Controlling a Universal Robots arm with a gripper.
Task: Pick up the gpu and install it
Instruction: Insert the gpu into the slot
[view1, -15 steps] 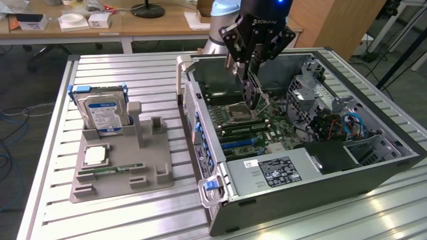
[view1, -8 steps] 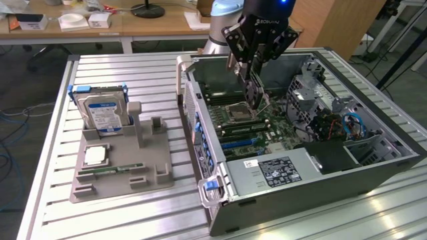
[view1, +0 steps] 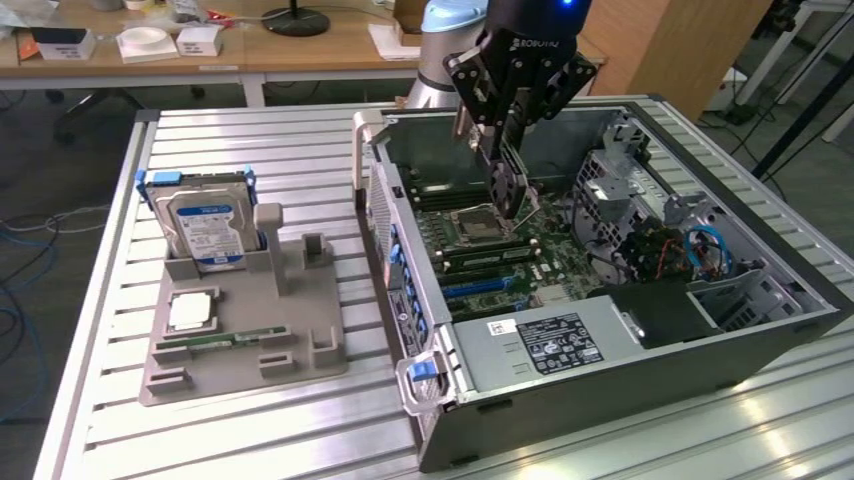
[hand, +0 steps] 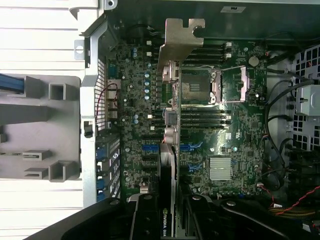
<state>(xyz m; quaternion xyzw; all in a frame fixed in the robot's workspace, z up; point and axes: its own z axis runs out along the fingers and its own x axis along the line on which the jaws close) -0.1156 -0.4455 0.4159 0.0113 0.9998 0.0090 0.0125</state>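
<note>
The gpu (view1: 509, 190) is a thin dark card that hangs on edge over the motherboard (view1: 494, 250) inside the open computer case (view1: 627, 370). My gripper (view1: 503, 150) is shut on its upper edge. The wrist view looks down the card: the gpu (hand: 168, 150) shows edge-on, with its pale metal bracket (hand: 181, 42) at the far end, and my gripper (hand: 169, 205) clamps it between dark fingers (hand: 145, 215). Below the card lie the blue expansion slots (hand: 150, 148) and the CPU socket (hand: 200, 85). The card's lower edge is above the board; whether it touches a slot I cannot tell.
A grey parts holder (view1: 247, 340) on the exterior view's left carries a silver hard drive (view1: 207, 230), a CPU chip (view1: 191, 312) and a green memory stick (view1: 220, 340). The case holds a power supply (view1: 547, 345) and a cable-filled drive cage (view1: 681, 250). The slatted metal table (view1: 267, 440) surrounds both.
</note>
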